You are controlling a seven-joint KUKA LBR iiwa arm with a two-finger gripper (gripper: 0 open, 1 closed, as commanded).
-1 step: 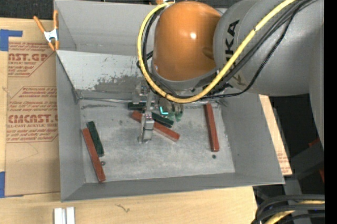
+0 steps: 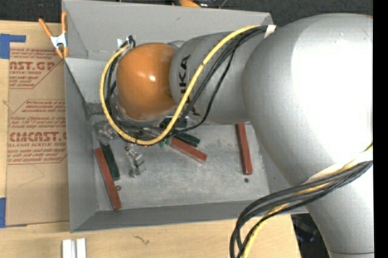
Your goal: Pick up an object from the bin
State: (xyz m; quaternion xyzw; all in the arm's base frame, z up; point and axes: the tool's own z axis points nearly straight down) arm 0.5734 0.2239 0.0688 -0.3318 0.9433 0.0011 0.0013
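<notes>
My gripper [image 2: 134, 165] hangs under the orange wrist cover in the left half of the bin, low over the grey floor. Just left of it lies a dark green stick [image 2: 111, 161] beside a long red-brown stick [image 2: 107, 179] that runs along the left wall. To its right a second red-brown stick [image 2: 189, 151] lies at a slant, with another dark green piece [image 2: 185, 137] just above it, partly under the arm. I see nothing held in the gripper.
A third red-brown stick [image 2: 244, 148] lies upright in the picture near the right side of the bin. The big arm and its cables cover the back and right of the bin. Bare floor shows along the front wall.
</notes>
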